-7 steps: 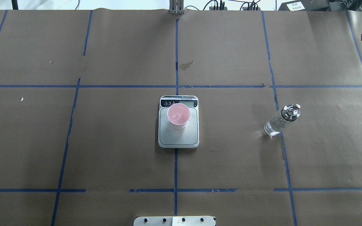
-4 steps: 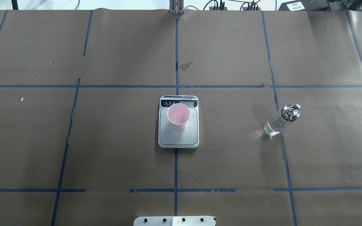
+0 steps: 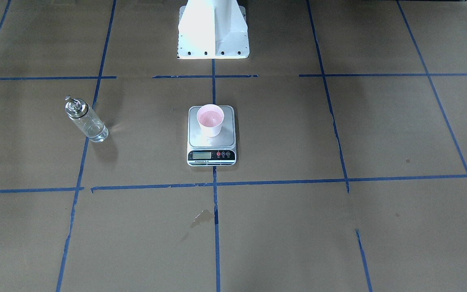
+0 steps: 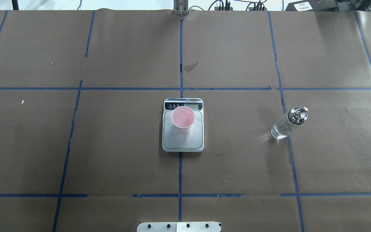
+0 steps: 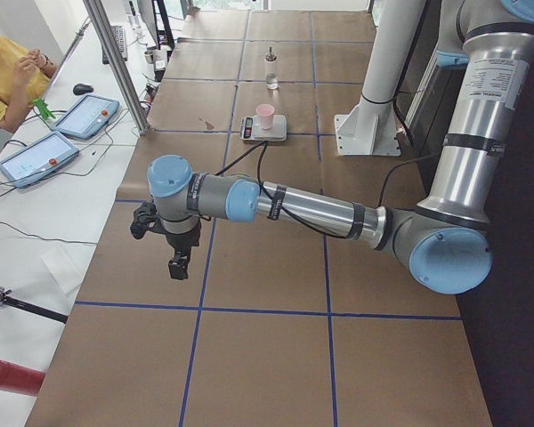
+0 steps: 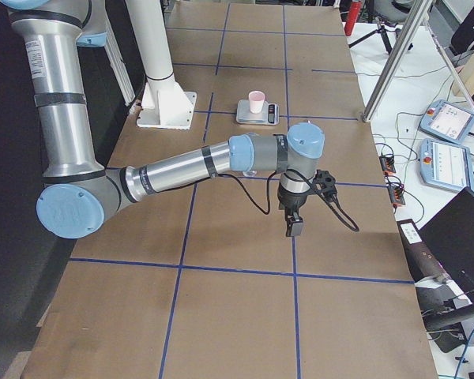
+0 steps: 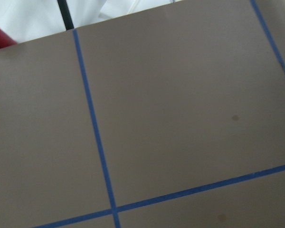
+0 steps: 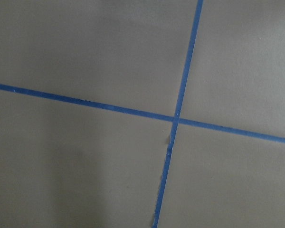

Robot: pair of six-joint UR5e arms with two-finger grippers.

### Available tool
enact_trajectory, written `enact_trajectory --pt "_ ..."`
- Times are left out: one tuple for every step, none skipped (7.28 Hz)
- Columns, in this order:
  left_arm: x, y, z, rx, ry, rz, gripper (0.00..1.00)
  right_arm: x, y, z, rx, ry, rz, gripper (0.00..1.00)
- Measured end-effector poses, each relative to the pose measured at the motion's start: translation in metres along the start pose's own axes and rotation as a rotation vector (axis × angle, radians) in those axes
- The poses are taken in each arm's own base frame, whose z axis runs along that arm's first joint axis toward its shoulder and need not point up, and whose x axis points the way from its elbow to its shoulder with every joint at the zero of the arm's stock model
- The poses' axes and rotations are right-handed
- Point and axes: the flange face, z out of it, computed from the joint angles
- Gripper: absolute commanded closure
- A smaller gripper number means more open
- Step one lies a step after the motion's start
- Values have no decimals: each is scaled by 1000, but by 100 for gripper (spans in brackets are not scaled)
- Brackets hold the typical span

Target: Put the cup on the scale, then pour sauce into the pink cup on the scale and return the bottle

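Note:
The pink cup (image 4: 183, 118) stands upright on the far half of the scale (image 4: 183, 143) at the table's middle; it also shows in the front view (image 3: 211, 119). The glass bottle (image 4: 285, 125) with its silver cap stands on the paper to the right of the scale, free of any gripper, with clear sauce in it. It shows at the left in the front view (image 3: 86, 121). My left gripper (image 5: 173, 258) hangs over the table's left end, far from the scale. My right gripper (image 6: 294, 221) hangs over the right end. I cannot tell whether either is open or shut.
Brown paper with blue tape lines covers the table (image 4: 108, 145). The robot's white base (image 3: 213, 32) stands at the near edge behind the scale. A small stain (image 4: 190, 67) lies beyond the scale. An operator (image 5: 9, 62) and tablets sit past the far side.
One second ago the tips of both grippers showed at the left and right edges of the overhead view; they have moved out of it. Cup, scale and bottle have not moved.

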Motion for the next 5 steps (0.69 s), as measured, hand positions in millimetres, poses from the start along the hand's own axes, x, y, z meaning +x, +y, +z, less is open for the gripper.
enact_trajectory --pt "-13 14 6 -38 0 -31 0 7 11 10 -21 -16 14 0" --pt "-23 23 16 -48 7 -44 0 14 18 19 -33 -24 25 0" --pt "-32 24 26 -28 13 -30 0 19 22 27 -42 -30 35 0" --pt "-39 22 35 -3 17 -9 0 23 23 32 -42 -36 37 0" --pt "-42 19 39 16 22 8 0 26 23 37 -42 -42 39 0"
